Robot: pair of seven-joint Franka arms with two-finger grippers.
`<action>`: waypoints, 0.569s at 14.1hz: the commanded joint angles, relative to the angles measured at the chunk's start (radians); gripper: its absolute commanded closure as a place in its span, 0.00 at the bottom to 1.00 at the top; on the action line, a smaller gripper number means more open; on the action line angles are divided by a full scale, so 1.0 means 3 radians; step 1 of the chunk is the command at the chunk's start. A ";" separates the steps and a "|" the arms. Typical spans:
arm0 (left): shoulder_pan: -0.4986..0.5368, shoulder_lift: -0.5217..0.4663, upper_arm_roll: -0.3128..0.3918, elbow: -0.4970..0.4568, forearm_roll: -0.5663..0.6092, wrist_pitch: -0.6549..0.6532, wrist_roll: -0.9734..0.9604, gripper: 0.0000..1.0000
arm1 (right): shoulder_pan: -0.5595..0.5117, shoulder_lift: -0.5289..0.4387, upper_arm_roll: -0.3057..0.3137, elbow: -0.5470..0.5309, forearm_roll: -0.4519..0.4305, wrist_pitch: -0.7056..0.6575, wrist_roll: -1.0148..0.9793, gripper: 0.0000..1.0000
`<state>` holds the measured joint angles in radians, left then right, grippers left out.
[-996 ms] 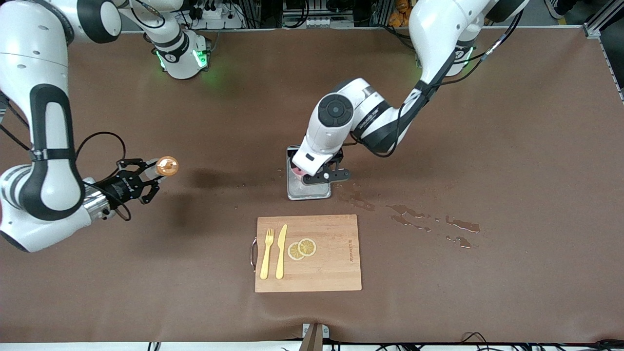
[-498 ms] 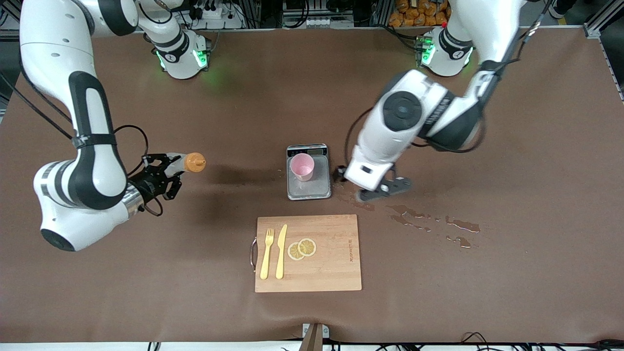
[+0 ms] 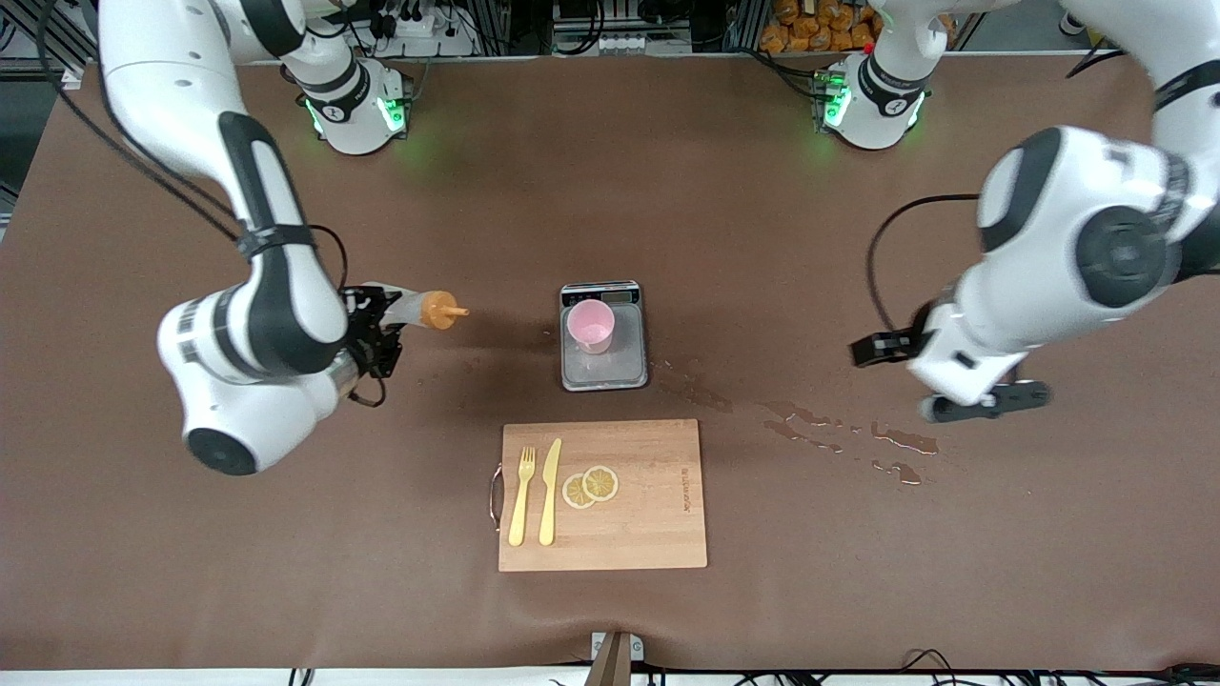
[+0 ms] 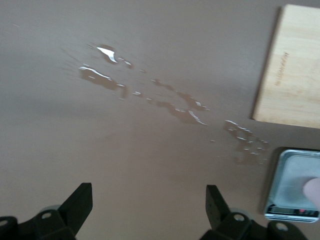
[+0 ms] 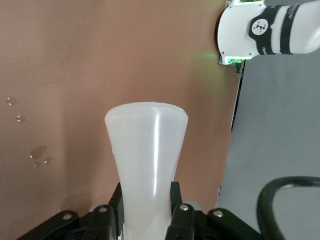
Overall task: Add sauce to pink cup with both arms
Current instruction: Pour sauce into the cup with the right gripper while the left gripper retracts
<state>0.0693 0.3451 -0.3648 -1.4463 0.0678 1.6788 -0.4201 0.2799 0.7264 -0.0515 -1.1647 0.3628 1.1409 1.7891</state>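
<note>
The pink cup (image 3: 591, 326) stands upright on a grey scale (image 3: 604, 370) near the table's middle; its rim edge (image 4: 313, 189) shows in the left wrist view. The sauce bottle (image 3: 419, 307), whitish with an orange nozzle cap, lies nearly level in the air with its nozzle pointing at the cup. My right gripper (image 3: 381, 322) is shut on it, well short of the scale toward the right arm's end. In the right wrist view the bottle (image 5: 147, 155) sits between the fingers (image 5: 174, 197). My left gripper (image 3: 891, 383) hangs open and empty over wet patches toward the left arm's end.
A wooden cutting board (image 3: 603, 495) with a yellow fork (image 3: 520, 495), a knife (image 3: 550, 491) and lemon slices (image 3: 591, 485) lies nearer the camera than the scale. Spilled liquid (image 3: 839, 438) spreads from the scale toward the left arm's end. A robot base (image 5: 265, 30) shows by the table edge.
My left arm has let go of the cup and swung away from the scale toward its own end. My right arm has carried the bottle closer to the scale, nozzle now pointing at the cup.
</note>
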 commanded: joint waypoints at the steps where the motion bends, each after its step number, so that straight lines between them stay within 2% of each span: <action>1: 0.0081 -0.0250 -0.0011 -0.0113 -0.0042 -0.0114 0.0203 0.00 | 0.0140 -0.0064 -0.0023 0.0022 -0.0120 -0.0065 0.0284 0.62; 3: 0.0127 -0.0337 -0.0011 -0.0169 -0.0037 -0.0140 0.0275 0.00 | 0.0248 -0.0049 -0.0028 0.0022 -0.0151 -0.0060 0.0463 0.62; 6: 0.0254 -0.0567 -0.0001 -0.0277 -0.0011 -0.0222 0.0627 0.00 | 0.0528 -0.0028 -0.0023 0.0027 -0.0477 -0.0034 0.0785 0.62; 8: 0.0148 -0.0669 0.0222 -0.0282 0.0065 -0.0339 0.0837 0.00 | 0.0601 -0.0023 -0.0023 0.0027 -0.0560 -0.0034 0.0883 0.63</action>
<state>0.1238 0.2123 -0.3477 -1.4843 0.0706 1.6029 -0.2391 0.4278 0.7279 -0.0517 -1.1632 0.2354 1.1434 2.0076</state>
